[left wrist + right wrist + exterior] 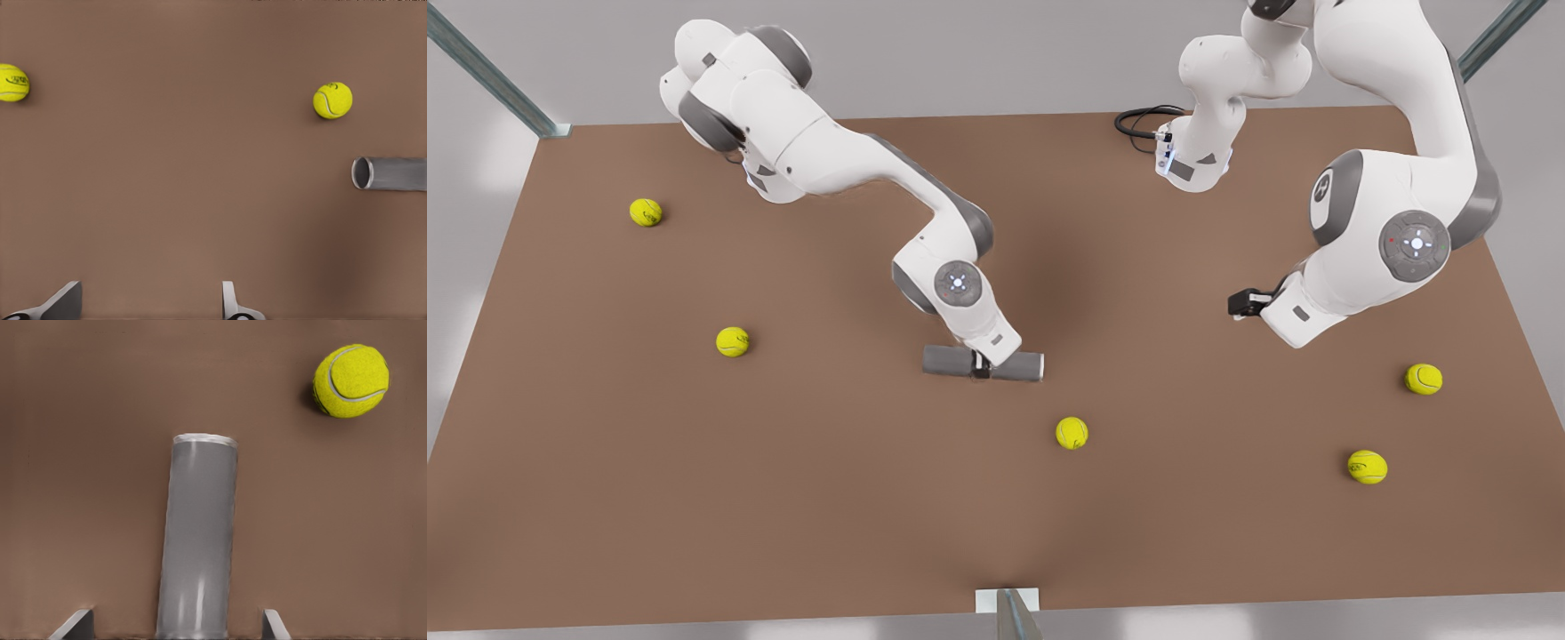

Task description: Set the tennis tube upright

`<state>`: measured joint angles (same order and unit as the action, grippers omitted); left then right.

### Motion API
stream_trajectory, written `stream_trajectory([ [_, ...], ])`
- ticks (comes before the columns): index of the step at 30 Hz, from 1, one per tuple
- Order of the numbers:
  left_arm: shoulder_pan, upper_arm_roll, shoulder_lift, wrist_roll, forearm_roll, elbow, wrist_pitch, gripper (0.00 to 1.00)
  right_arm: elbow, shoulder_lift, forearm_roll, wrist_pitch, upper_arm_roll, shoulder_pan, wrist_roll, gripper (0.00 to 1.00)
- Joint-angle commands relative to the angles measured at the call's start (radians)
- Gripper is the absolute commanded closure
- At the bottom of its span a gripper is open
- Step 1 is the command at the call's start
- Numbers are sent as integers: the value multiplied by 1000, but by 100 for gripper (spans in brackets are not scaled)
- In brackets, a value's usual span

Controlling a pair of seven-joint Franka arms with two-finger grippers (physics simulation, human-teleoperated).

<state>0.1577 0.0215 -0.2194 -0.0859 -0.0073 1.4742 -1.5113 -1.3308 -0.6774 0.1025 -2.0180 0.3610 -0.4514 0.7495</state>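
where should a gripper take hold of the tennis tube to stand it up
Grip the tennis tube across its round body, coming from above: it lies flat on the table. The right gripper already straddles its middle, fingers open; the left gripper waits apart.

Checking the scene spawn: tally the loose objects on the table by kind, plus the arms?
Yellow tennis balls: 5
Grey tennis tube: 1, lying on its side
Robot arms: 2; right gripper straddles the tube, jaws open; left gripper waits off to the front view's right, jaws open
Total: 8
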Motion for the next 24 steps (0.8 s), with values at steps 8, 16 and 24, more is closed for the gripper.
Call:
stream_trajectory([
  [8,-27,0,-101,149,-299,69,-26,0,-122,452,5,343,-258,287,-725,0],
  [16,39,0,-357,153,-832,67,-271,0,5,443,-27,509,-258,359,-811,0],
  [24,-37,89,-552,689,-1083,159,-463,0,-4,441,-23,535,-260,419,-820,0],
])
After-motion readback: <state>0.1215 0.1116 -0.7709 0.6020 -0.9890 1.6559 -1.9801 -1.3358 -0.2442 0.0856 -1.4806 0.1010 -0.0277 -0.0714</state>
